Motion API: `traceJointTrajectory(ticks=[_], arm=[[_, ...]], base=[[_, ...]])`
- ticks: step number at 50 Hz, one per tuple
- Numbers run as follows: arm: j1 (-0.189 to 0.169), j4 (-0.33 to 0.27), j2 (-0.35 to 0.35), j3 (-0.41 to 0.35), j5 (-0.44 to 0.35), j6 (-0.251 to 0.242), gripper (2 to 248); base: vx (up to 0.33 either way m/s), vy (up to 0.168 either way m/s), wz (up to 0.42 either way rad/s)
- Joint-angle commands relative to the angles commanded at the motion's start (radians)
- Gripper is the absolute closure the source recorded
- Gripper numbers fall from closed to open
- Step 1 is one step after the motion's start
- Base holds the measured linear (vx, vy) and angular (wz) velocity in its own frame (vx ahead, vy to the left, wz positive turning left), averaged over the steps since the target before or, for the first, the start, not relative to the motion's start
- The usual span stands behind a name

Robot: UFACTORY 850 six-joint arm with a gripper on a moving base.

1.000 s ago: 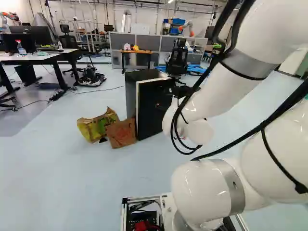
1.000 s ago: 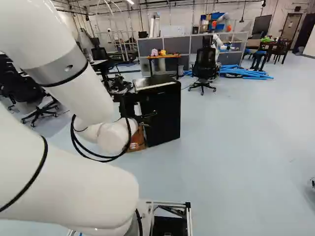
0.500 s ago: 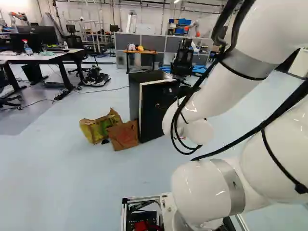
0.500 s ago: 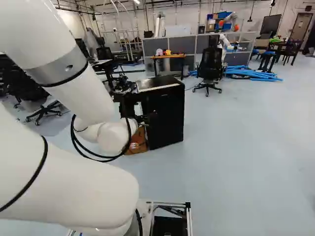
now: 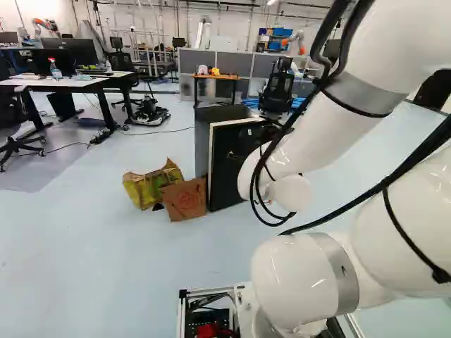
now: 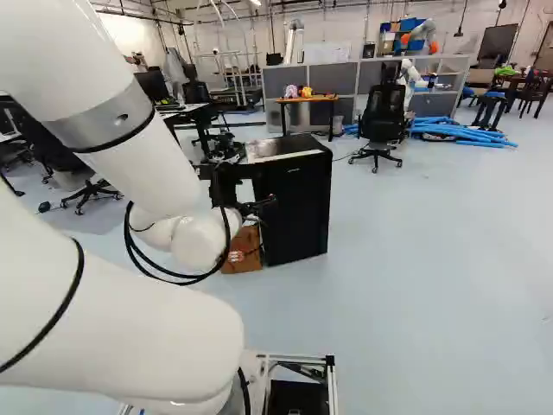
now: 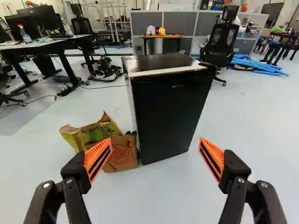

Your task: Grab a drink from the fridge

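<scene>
Claw (image 7: 155, 140) stood wide open, empty, short of black fridge (image 7: 163, 105). Door (image 7: 174, 121) looked shut; drink was out of sight, presumably inside. Task seemed barely begun: reaching door, opening it, gripping drink were left.

Bright, even light surrounds my pincer (image 6: 262, 206), with a ceiling lamp (image 6: 256, 3) glowing high beyond it. Ahead of it, sheen pales the top of the fridge (image 6: 298, 203); behind it, small highlights glint on my arm (image 5: 296, 278).
</scene>
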State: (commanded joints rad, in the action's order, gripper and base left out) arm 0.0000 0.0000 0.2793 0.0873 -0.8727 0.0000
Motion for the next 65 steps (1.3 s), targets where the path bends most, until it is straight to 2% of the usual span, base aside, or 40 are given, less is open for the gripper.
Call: traceJointTrajectory(ticks=[28,65], arm=[[0.0,0.0,0.0,0.0,0.0,0.0,3],[0.0,0.0,0.0,0.0,0.0,0.0,3]], base=[[0.063,-0.054,0.022],[0.067,-0.036,0.115]])
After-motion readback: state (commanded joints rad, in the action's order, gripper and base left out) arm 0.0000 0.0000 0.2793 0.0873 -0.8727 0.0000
